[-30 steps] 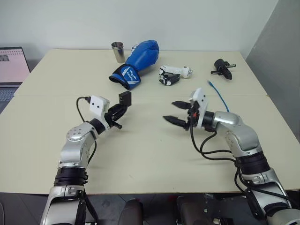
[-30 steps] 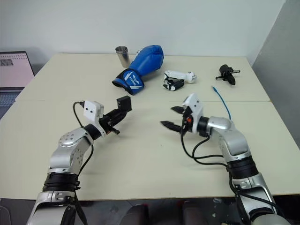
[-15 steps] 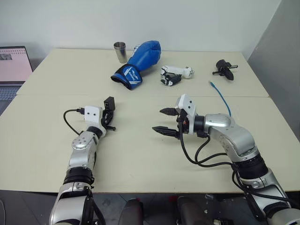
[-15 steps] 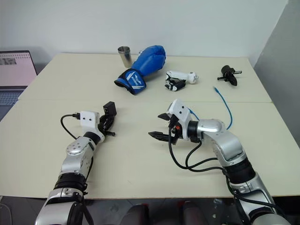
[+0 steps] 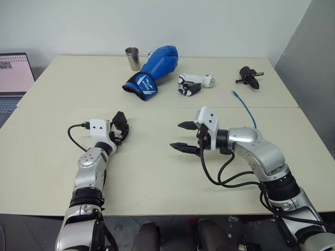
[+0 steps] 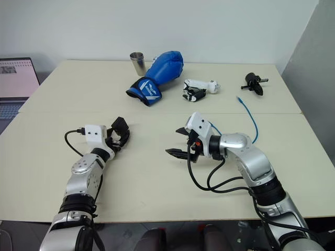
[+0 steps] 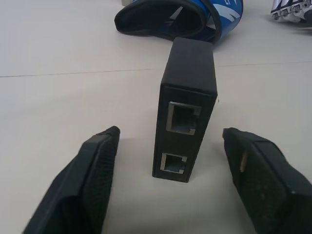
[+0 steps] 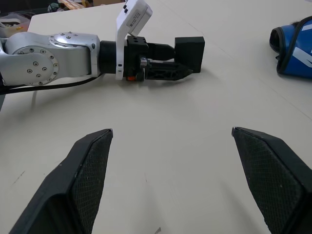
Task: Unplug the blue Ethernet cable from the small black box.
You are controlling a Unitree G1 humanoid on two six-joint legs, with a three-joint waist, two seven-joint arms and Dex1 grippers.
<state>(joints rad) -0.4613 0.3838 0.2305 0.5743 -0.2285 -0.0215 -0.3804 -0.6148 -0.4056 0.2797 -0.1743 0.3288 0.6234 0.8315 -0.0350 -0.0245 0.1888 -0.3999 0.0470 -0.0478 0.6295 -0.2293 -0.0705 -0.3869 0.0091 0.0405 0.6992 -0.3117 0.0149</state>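
Two pale tabletop (image 5: 157,172) slabs meet in a seam across the middle, and we read the spread of things on them as a task already past its main step. Our right end effector (image 5: 181,136) hangs above the bare centre with its fingers spread wide and nothing between them, turned toward the left arm, which suggests it is standing by, not reaching. Our left end effector (image 7: 168,161) lies low at the surface with both fingers parted, and the small black box (image 7: 186,109) stands upright on the tabletop in the gap, touched by neither finger; we judge it has been set down there on purpose. Its two ports face the left wrist camera and both look empty. Far off by the right edge, the blue Ethernet cable (image 5: 245,109) lies loose, well apart from the box, its plug end free toward the far side.
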